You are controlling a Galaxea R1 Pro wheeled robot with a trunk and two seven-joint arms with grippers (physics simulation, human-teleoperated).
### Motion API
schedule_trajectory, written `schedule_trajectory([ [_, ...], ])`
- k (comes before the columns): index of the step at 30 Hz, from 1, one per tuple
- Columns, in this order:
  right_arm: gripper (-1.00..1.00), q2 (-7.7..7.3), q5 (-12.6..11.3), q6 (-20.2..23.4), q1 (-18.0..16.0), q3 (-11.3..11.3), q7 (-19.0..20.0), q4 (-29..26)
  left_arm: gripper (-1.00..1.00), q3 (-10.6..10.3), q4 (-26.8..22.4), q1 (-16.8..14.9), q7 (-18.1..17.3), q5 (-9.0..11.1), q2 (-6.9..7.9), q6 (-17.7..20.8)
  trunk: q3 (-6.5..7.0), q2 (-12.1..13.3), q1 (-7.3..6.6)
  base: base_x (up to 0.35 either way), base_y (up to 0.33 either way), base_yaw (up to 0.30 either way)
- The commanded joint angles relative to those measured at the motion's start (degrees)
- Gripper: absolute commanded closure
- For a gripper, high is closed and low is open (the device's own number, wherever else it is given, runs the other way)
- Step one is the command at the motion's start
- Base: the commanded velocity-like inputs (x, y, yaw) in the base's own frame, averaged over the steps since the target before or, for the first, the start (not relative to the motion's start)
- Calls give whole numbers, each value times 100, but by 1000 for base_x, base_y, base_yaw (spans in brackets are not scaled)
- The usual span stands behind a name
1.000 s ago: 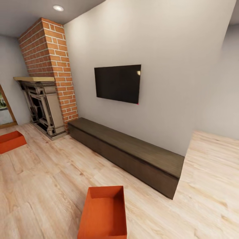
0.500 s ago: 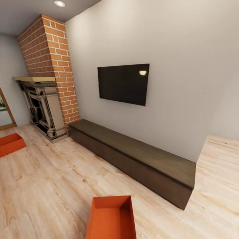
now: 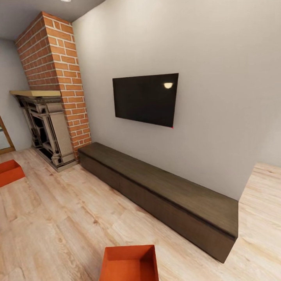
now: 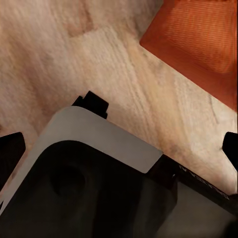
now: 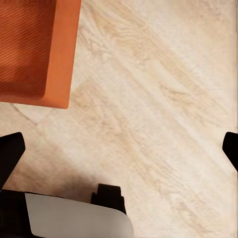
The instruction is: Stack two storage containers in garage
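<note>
My L gripper (image 4: pixel 119 148) and R gripper (image 5: pixel 119 148) both spread wide w/ nothing held, over light plank flooring (image 3: pixel 58 218), near container (image 3: pixel 130 263) just ahead of me, 2nd container (image 3: pixel 9 172) far left nr fireplace (image 3: pixel 45 128), cabinet (image 3: pixel 164 187) under TV (image 3: pixel 145 99).

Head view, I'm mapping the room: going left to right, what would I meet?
Far storage container → fireplace → brick chimney → near storage container → TV → right end of the low cabinet.
</note>
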Motion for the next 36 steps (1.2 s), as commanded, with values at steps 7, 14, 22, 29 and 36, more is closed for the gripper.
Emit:
schedule_trajectory([
  [7,-100,-2,26,-15,-4,10,0,4,-100,5,-9,-3,11,43,26,13,-6,-3,3,264,-149,0],
  [14,-100,-2,26,-19,-4,12,0,4,-100,11,-13,-3,47,49,28,5,-6,-3,3,15,-7,0],
  [22,-100,-11,26,-38,-4,14,-4,3,-100,12,-23,-3,57,42,39,-12,-6,-3,3,0,0,0],
  [29,-100,63,2,845,-255,2,-38,-294,-100,11,-208,-80,211,22,267,204,-6,-3,3,0,0,0],
  [36,-100,409,-12,2799,-876,1,-49,-756,-100,0,-1270,-322,915,-447,268,2189,-6,-3,3,0,0,0],
])
